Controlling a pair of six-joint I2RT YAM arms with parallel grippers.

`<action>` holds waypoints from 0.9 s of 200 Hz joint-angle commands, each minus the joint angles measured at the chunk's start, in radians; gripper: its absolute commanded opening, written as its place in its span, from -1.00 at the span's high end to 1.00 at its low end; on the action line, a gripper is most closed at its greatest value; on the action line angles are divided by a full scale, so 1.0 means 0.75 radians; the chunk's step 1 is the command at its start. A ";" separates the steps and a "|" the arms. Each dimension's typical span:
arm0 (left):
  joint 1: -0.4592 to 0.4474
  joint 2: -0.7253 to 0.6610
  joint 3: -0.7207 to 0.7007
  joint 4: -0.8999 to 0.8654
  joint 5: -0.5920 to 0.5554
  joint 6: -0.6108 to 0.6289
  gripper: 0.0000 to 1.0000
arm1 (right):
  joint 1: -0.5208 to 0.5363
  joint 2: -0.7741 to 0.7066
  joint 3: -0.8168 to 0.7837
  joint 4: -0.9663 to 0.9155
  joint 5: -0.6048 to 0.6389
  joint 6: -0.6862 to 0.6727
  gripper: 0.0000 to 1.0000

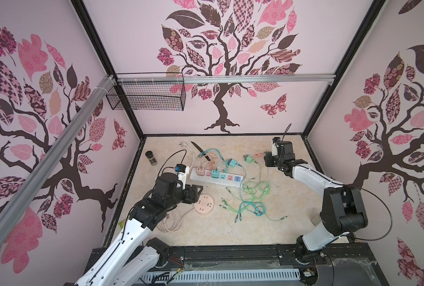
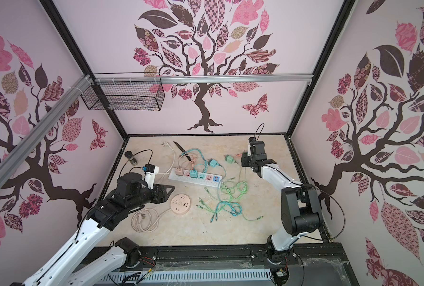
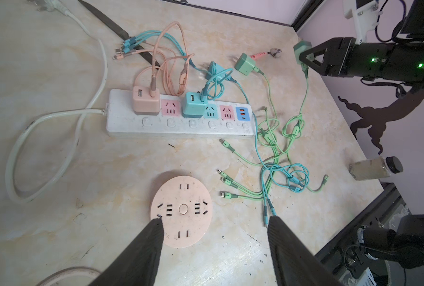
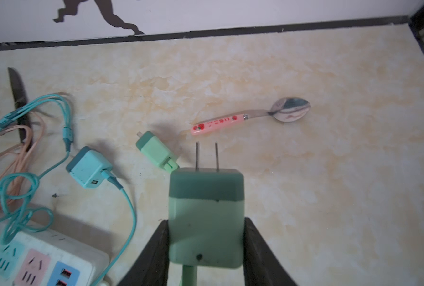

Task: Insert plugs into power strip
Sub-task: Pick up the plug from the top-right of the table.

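Marbled surface (image 1: 206,230): the power strip (image 1: 216,178) lies mid-frame with a peach plug (image 3: 146,100) and a teal plug (image 3: 195,105) seated. The right jaws clamp a mint plug (image 4: 206,218); the left jaws gape empty. The next move likely carries it over, prongs aligned with a free socket.

Pale pink walls (image 1: 156,118) with tree-and-leaf decals, beige marbled tabletop (image 1: 206,227), black wire basket (image 1: 146,99) hung on aluminium rail (image 1: 255,79), black corner posts (image 1: 94,37)

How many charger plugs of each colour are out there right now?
Peach-pink plug: 1, in the power strip.
Teal: 2, seated teal plug, loose teal plug.
Mint green: 2, loose mint plug, held mint plug in the right gripper.
Total: 5
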 commanded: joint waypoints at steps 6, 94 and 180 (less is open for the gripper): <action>0.003 0.030 0.082 -0.013 0.114 0.023 -0.41 | 0.052 -0.116 -0.036 0.089 -0.048 -0.170 0.33; 0.004 0.106 0.123 0.008 0.321 0.021 -0.42 | 0.163 -0.368 -0.246 0.326 -0.386 -0.370 0.29; 0.005 0.191 0.200 0.084 0.507 -0.057 -0.42 | 0.283 -0.593 -0.320 0.379 -0.595 -0.515 0.26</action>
